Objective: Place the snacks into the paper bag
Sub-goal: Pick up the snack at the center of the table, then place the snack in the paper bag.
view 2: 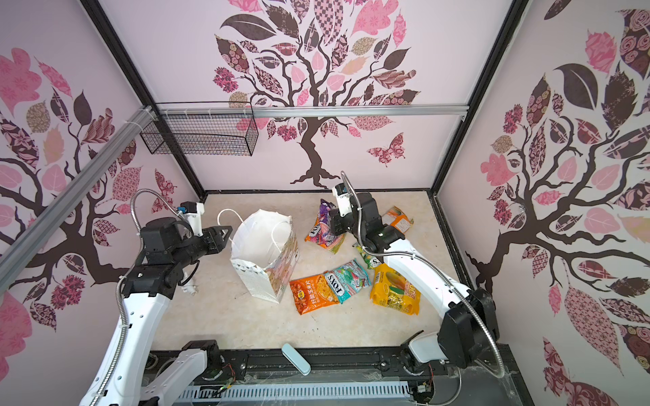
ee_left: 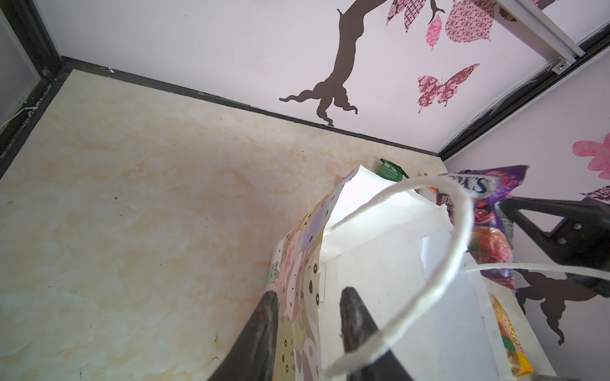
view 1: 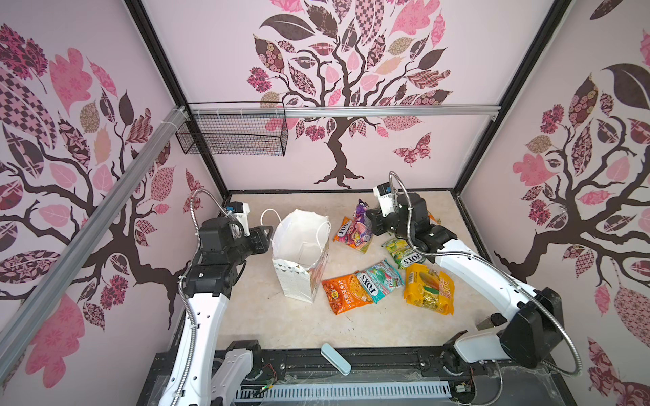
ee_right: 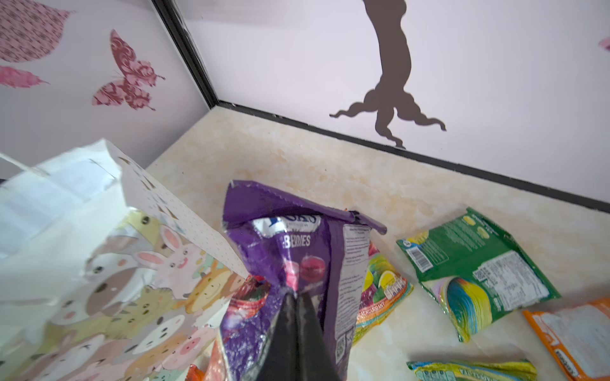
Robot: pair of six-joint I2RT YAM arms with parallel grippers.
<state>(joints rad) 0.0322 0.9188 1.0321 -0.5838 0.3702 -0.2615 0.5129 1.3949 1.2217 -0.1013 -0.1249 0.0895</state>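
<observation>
The paper bag (view 1: pixel 292 281) stands upright and open on the bench (view 1: pixel 274 323), a little left of the middle, and both top views show its white inside. The left hand (ee_left: pixel 309 292) is at the bag's left rim. Its fingers (ee_left: pixel 260 330) straddle the printed side wall, one outside and one inside, partway apart with a gap on the inner side (the paper is not pinched). A white cord handle (ee_left: pixel 457 244) loops across the left wrist view.

The right hand (ee_right: pixel 296 297) is clamped tight on a purple packet (ee_right: pixel 284 250) and holds it off the bench just beside the bag's right wall. A multicoloured packet (view 1: pixel 351 236) lies below it.

The other snacks lie flat to the right of the bag. An orange packet (view 1: pixel 346 293) is just beside the bag's front corner, with a teal packet (view 1: pixel 381 279) touching it. A yellow packet (view 1: pixel 429 290) lies near those two, and a yellow-green packet (view 1: pixel 404 255) is partly under the right arm. A dark green packet (ee_right: pixel 478 273) and a second orange packet (view 2: pixel 399 218) lie nearer the back wall. A pale blue bar (view 1: pixel 336 358) rests at the bench's front edge.
</observation>
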